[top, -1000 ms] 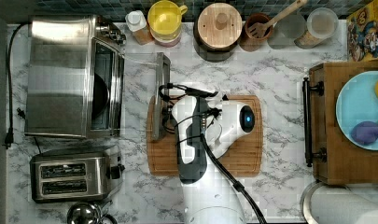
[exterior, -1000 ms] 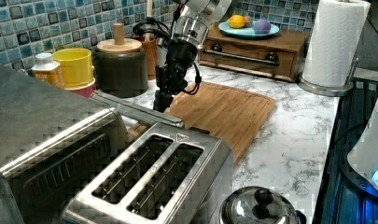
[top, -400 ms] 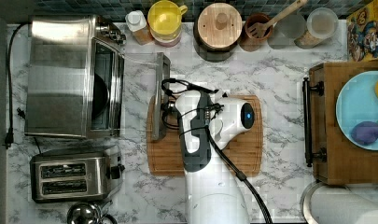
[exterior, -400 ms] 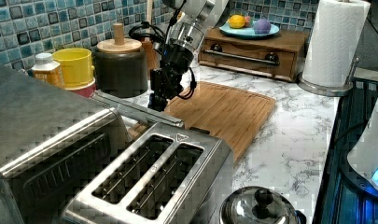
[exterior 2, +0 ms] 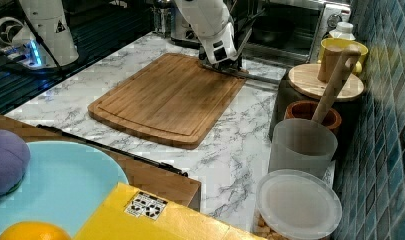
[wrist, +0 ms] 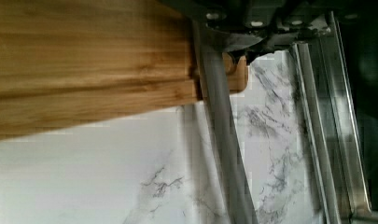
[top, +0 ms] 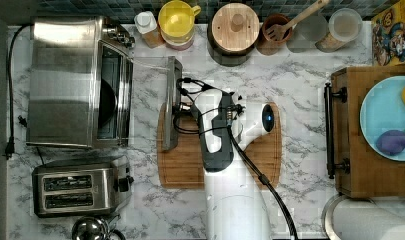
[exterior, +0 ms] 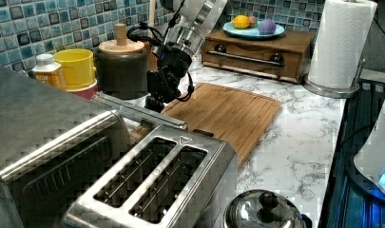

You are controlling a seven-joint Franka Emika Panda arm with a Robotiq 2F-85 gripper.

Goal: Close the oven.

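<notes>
1. The oven (top: 65,82) stands at the top view's left, its door lowered open over bare marble.
2. The cutting board (top: 190,160) lies under the door's handle edge.
3. The gripper (top: 179,107) meets that handle; finger spacing cannot be told.

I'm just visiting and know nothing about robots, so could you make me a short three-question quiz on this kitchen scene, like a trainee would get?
1. True or false: the oven has its door shut.
2. What lies on the counter under the arm? A) a towel B) a wooden cutting board C) a baking tray
3. In the left view, what stands directly in front of the oven?

Key: 1. False, the door hangs open, with the gripper at its handle. 2. B. 3. The two-slot toaster.
</notes>
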